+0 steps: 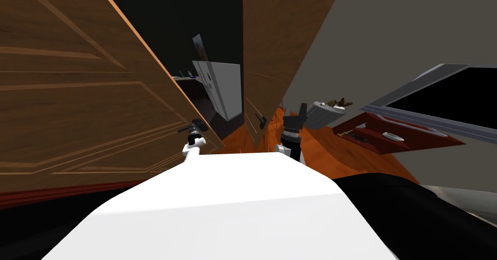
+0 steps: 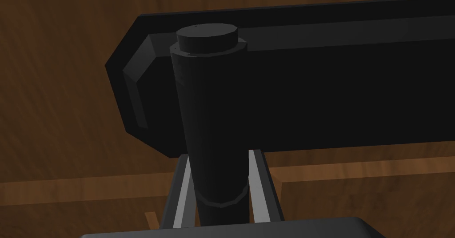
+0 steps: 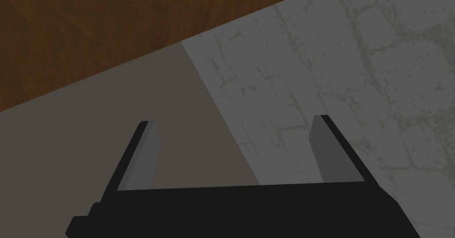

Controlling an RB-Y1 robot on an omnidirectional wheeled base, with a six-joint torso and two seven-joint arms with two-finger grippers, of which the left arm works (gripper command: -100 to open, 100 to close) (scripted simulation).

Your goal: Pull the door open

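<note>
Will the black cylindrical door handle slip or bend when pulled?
Probably stiff: the black cylindrical door handle looks thick and solid. It may slip, since the left gripper clamps a smooth round surface. The large brown wooden door probably feels heavy.

A dark red shelf [image 1: 427, 143] lines the grey wall [image 1: 388, 29] — orange floor [image 1: 339, 155] below it, window [image 1: 422, 85] just beside, white cabinet [image 1: 225, 89] well apart.

The orange floor [image 1: 335, 150] under me ends at the doorway by the brown door [image 1: 73, 92], with a white cabinet [image 1: 223, 89] beyond it over a dark grey floor. To my right a grey case [image 1: 323, 112] sits by the wall, just beside a dark red shelf [image 1: 422, 143] that carries a grey oval dish [image 1: 392, 136] and small dark bits [image 1: 356, 137].
</note>
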